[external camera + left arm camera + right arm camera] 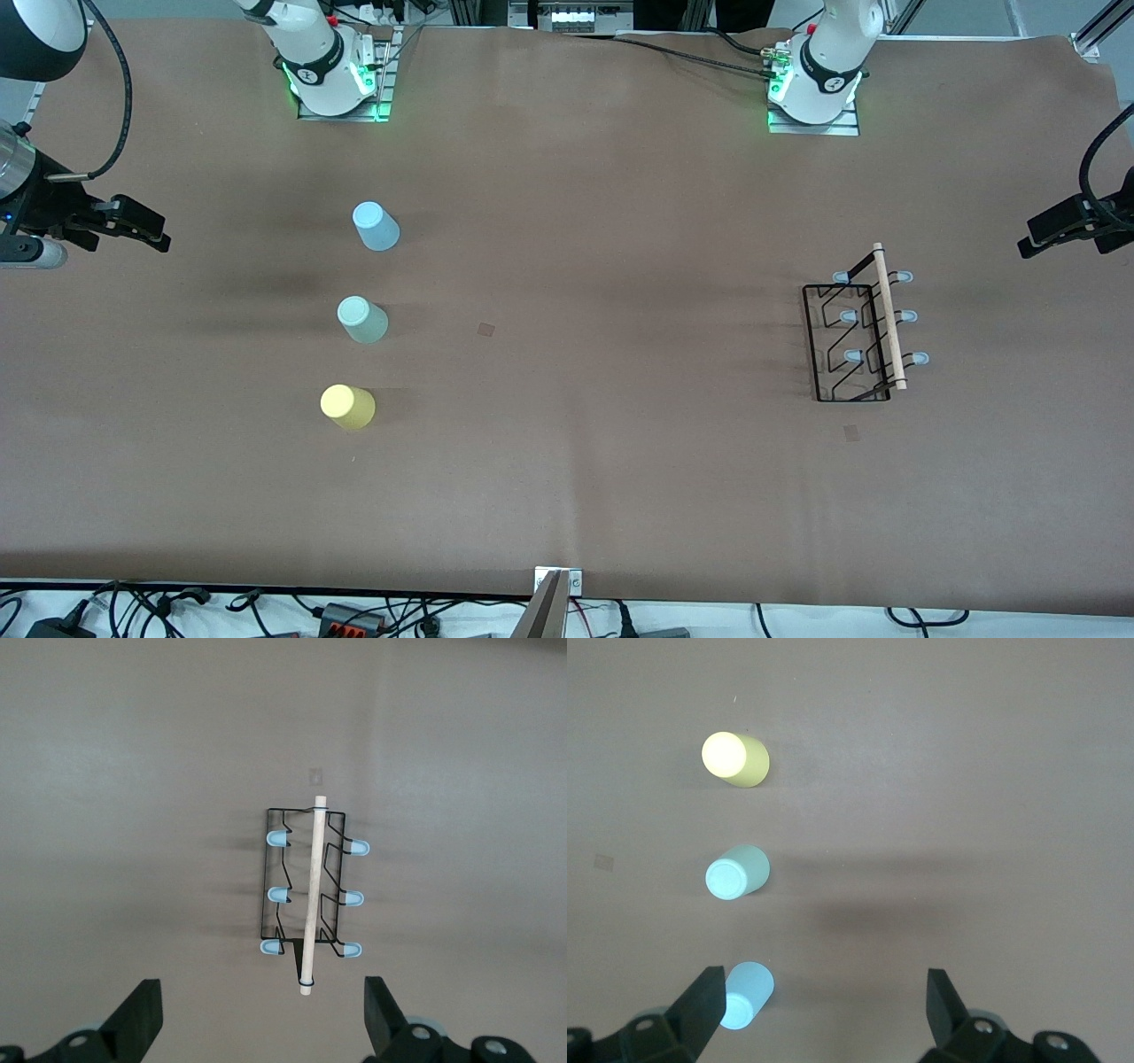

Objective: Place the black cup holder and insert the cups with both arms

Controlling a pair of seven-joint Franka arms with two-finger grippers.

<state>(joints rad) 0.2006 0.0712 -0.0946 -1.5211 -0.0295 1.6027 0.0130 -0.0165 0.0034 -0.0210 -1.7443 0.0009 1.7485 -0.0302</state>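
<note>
The black cup holder (pixel 855 332) stands on the brown table toward the left arm's end, its wooden handle (pixel 889 317) on top. It also shows in the left wrist view (pixel 310 895). Three cups stand in a row toward the right arm's end: light blue (pixel 376 226), mint green (pixel 361 319) and yellow (pixel 346 407), the yellow nearest the front camera. The right wrist view shows them too: yellow (pixel 735 759), mint (pixel 737 872), blue (pixel 747 992). My left gripper (pixel 1032 241) (pixel 261 1019) is open and empty, high over its table end. My right gripper (pixel 151 232) (pixel 824 1010) is open and empty, high over its end.
Two small square marks lie on the table, one mid-table (pixel 486 330) and one just nearer the front camera than the holder (pixel 851 432). The arm bases (pixel 337 80) (pixel 815 84) stand along the table's edge farthest from the front camera. Cables lie along the edge nearest it (pixel 354 611).
</note>
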